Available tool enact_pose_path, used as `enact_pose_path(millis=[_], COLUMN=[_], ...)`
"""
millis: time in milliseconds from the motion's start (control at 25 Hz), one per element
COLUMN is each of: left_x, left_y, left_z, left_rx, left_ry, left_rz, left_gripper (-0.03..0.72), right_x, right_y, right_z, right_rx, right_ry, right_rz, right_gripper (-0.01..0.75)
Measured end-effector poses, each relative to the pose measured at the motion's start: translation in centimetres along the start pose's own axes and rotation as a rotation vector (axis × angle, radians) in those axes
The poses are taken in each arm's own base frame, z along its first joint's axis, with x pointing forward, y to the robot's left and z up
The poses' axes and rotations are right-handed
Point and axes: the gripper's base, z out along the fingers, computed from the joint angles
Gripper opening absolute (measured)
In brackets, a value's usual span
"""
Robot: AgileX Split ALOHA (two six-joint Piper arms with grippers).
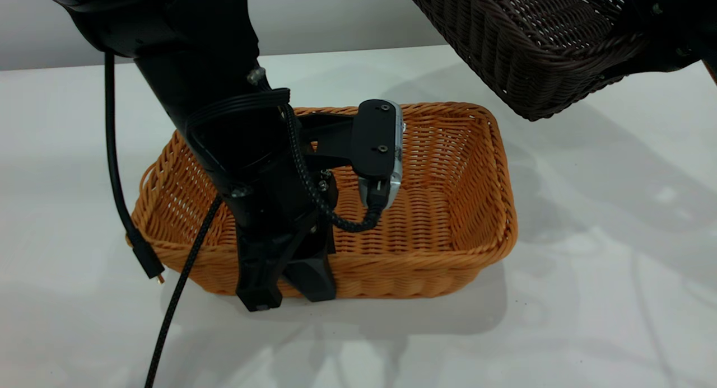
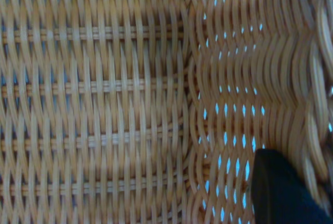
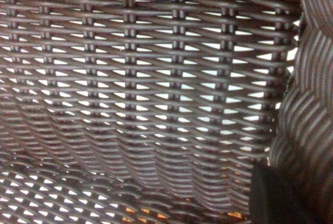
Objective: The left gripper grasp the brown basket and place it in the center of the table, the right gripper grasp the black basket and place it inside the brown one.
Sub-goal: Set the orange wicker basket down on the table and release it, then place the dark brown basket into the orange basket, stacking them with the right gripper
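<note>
The brown basket (image 1: 442, 265) stands on the white table (image 1: 588, 298) near the middle. My left gripper (image 1: 285, 290) reaches down over its near wall, shut on the rim, with one finger (image 2: 283, 193) inside against the woven wall (image 2: 234, 78). The black basket (image 1: 538, 46) hangs tilted in the air at the upper right, above and behind the brown basket's right end. My right gripper (image 1: 675, 38) holds it by its rim, with one finger (image 3: 278, 198) inside against the dark weave (image 3: 156, 94). Orange shows through the weave's gaps.
A loose black cable (image 1: 120, 169) with a plug end hangs from the left arm beside the brown basket's left end. A braided cable (image 1: 168, 321) trails down to the table's front.
</note>
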Motion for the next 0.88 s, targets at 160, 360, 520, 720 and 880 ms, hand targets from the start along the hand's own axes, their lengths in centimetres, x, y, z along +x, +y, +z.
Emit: enact_pose_path(millis=[160,360,520,720,880], left_x=[0.0,0.0,-0.1,-0.8,-1.4], left_y=[-0.1,-0.2,-0.1,0.0,-0.4], left_z=[0.0,0.0,-0.5,-3.2,-6.3], left_rx=[0.019,0.025,0.008,-0.061,-0.120], left_ry=[0.004,0.005,-0.002,-0.050,-0.096], left_rz=[-0.001,-0.023,-0.090,-0.078,-0.057], left_gripper=[0.176,0.452,0.622,0.666,0.666], right_x=[0.0,0.0,0.0,0.0,0.1], right_y=[0.0,0.0,0.0,0.0,0.1], right_z=[0.0,0.0,0.0,0.0,0.0], right_rx=[0.000,0.000,0.000,0.000,-0.004], right_ry=[0.001,0.004,0.004,0.005,0.014], right_rz=[-0.016,-0.022,-0.023,-0.036,-0.038], right_gripper=[0.121,0.121,0.121,0.121,0.121])
